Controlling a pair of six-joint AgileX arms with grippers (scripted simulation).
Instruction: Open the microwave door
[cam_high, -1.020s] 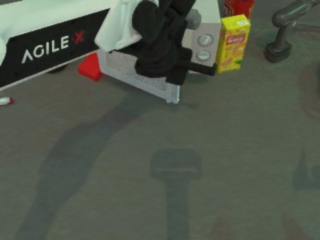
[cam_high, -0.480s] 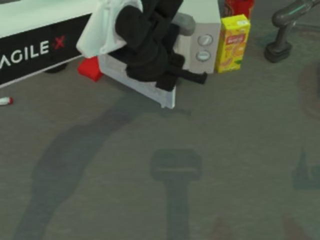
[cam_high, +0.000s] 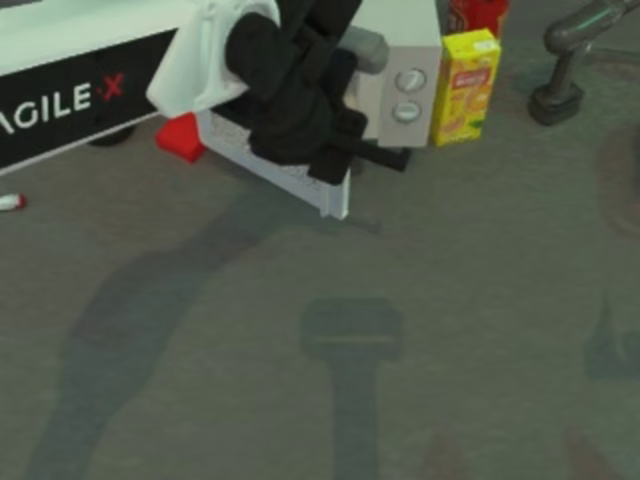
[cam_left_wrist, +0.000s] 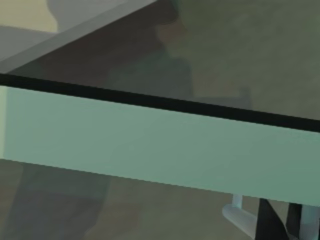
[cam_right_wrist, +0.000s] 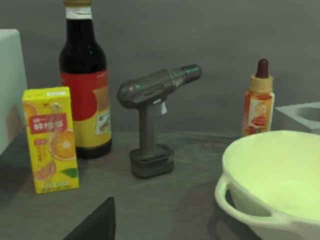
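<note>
One small change was visible against the picture from half a second before: the microwave door (cam_high: 290, 175) had swung a little further out, and its free edge with the slim handle sat slightly more to the left and lower in the top view than it did then. At the far left of the worktop (cam_high: 200, 330) a small red-tipped thing (cam_high: 8, 202) lay alone, and a red block (cam_high: 182, 135) sat just beside the hinge side of the door. The left gripper (cam_high: 375, 157) was above the door, between the door and the knob panel of the microwave (cam_high: 400, 60), and its dark wrist hid most of the opening. Whether the fingers were open or closed, and whether they had hold of the handle, I cannot tell; the left wrist view showed only a pale flat band, probably the door seen close. I judged the door partly open, so the task was advancing but not finished. To the right stood the yellow carton (cam_high: 466, 85), touching or just beside the microwave, then the grey drill (cam_high: 565, 60). The right gripper was partly visible at the bottom of the right wrist view.
</note>
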